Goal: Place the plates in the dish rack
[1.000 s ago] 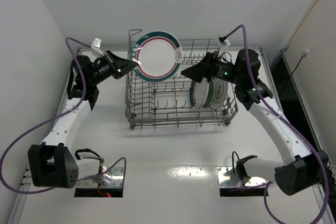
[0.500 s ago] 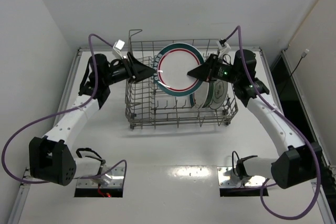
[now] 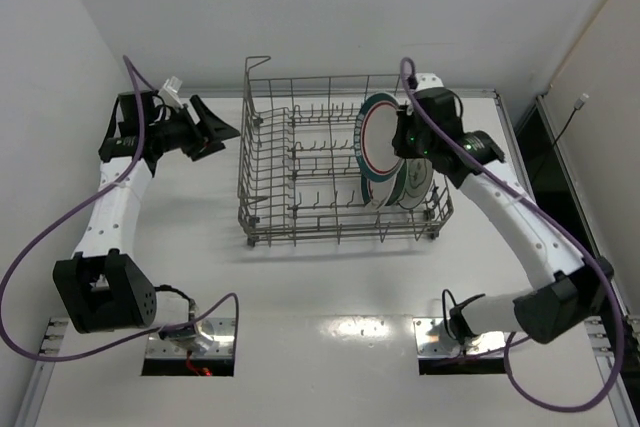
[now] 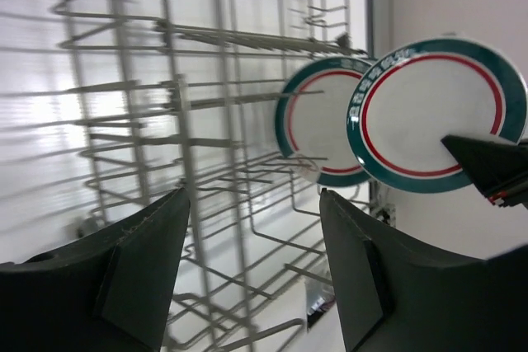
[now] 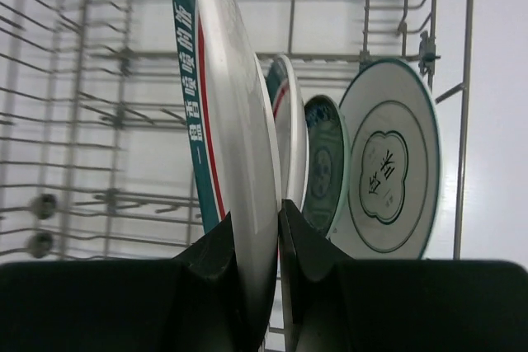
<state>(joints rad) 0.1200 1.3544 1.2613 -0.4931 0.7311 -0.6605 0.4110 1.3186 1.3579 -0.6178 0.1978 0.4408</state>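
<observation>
Handover done: the plate (image 3: pixel 375 137), pinched a second ago by the left gripper (image 3: pixel 208 127) above the back of the rack (image 3: pixel 340 235), has been passed across. It is now clamped at its rim by the right gripper (image 3: pixel 400 140) alone. In the right wrist view it is seen edge-on, squeezed tight between the two fingers (image 5: pixel 206 269).

The left gripper has been spread wide and drawn back to the rack's left side, with nothing held.

The plate is being carried upright over the rack's right end, just beside the loaded plates (image 3: pixel 408 185) already standing there. One more plate is therefore judged close to being slotted.

Room is tight. The nearest loaded plate looks almost touching the carried one, and the rack's right wall is close behind the row. Free tines are left on the carried plate's left, so that side is judged best for lowering. A knock against the neighbour's rim is the risk.
</observation>
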